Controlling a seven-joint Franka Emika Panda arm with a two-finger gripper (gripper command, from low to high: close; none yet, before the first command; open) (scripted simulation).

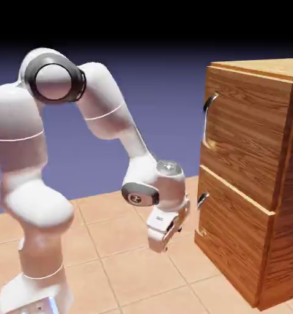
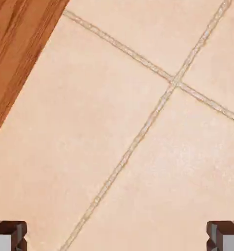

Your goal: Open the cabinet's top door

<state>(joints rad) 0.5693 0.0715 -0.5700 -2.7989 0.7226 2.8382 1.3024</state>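
The gripper hangs low over the tiled floor, beside the cabinet and level with its lower panel; rising carelessly, it risks snagging the short lower handle instead of the top door and its long silver handle above. The fingers stand fully apart, holding and touching nothing

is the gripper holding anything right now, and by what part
Nothing. The gripper is open and empty, pointing down at the tiled floor, apart from the cabinet.
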